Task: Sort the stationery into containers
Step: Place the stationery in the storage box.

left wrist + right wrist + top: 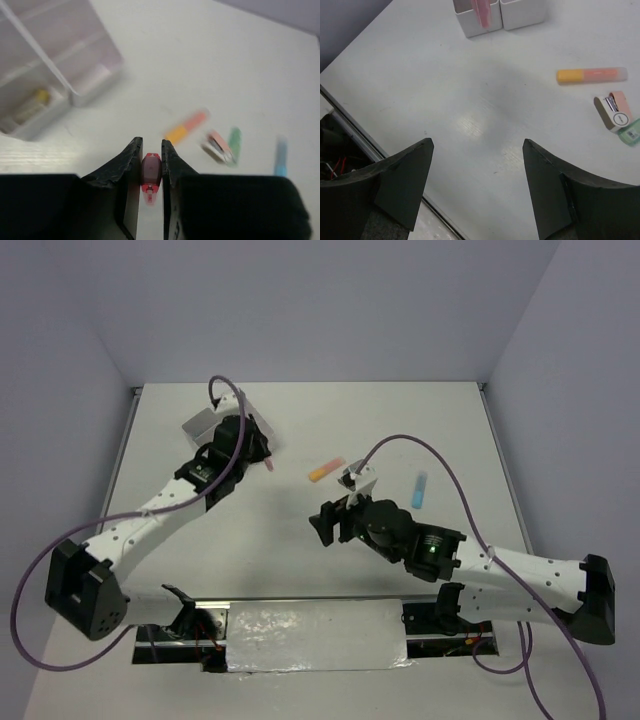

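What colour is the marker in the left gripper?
Pink; the marker shows clearest in the left wrist view.

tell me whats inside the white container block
One compartment of the container block holds a blurred yellowish item. The other compartments are too blurred or cropped to tell, and from above the left arm covers much of it.

Bright, even light, soft shadows. Left wrist view's blurry, orange marker (186, 127) smeared. Small glare patch on the table (470, 125) in right wrist view.
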Tool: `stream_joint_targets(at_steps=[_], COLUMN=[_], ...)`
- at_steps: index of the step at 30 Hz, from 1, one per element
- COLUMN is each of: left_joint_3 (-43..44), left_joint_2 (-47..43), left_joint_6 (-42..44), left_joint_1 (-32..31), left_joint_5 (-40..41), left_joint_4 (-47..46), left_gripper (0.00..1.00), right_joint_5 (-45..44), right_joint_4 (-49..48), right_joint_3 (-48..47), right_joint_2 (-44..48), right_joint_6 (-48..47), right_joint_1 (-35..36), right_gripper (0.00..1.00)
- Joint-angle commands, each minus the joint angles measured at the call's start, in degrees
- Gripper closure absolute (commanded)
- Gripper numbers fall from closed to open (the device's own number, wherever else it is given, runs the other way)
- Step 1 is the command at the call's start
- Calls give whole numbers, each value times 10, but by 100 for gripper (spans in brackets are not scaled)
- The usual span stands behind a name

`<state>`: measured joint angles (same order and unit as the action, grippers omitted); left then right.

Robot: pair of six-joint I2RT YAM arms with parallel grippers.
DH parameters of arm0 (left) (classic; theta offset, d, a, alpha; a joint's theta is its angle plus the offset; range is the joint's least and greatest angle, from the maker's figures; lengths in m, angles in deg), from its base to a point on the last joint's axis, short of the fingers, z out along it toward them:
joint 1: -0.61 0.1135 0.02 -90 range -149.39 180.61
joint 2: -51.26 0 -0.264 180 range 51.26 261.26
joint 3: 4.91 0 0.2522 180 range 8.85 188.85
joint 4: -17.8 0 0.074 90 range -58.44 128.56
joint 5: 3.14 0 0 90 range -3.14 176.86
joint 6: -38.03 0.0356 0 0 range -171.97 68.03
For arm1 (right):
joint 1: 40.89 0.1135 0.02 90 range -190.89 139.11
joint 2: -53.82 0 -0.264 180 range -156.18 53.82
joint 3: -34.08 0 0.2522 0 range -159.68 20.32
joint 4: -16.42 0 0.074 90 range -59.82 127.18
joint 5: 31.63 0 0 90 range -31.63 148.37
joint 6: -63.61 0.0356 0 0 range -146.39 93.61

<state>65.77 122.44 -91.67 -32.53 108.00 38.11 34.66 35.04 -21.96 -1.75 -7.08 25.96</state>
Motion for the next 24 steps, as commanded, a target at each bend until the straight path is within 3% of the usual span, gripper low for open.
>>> stream_joint_targets(at_steps=[1, 4, 10, 16, 20, 24], left_joint_3=[70, 185, 295, 308, 260, 250], left_joint_2=[61, 167, 287, 339, 331, 338], left_joint_6=[69, 56, 81, 106, 135, 150], left_joint_1=[66, 124, 171, 178, 179, 179], left_joint_5=[160, 180, 203, 221, 220, 220], left_joint_4=[4, 25, -25, -92, -185, -225], left_gripper=[100, 100, 100, 100, 90, 89], right_joint_5=[-32, -32, -20, -13, 0, 8], right_joint_4=[33, 44, 45, 44, 36, 30], right_joint_3=[13, 27, 55, 57, 50, 45], right_joint_2=[36, 66, 88, 72, 59, 38], right_joint_6=[2, 3, 8, -2, -9, -11], right_joint_1=[-3, -2, -4, -8, -10, -10], right_gripper=[20, 20, 20, 20, 20, 20])
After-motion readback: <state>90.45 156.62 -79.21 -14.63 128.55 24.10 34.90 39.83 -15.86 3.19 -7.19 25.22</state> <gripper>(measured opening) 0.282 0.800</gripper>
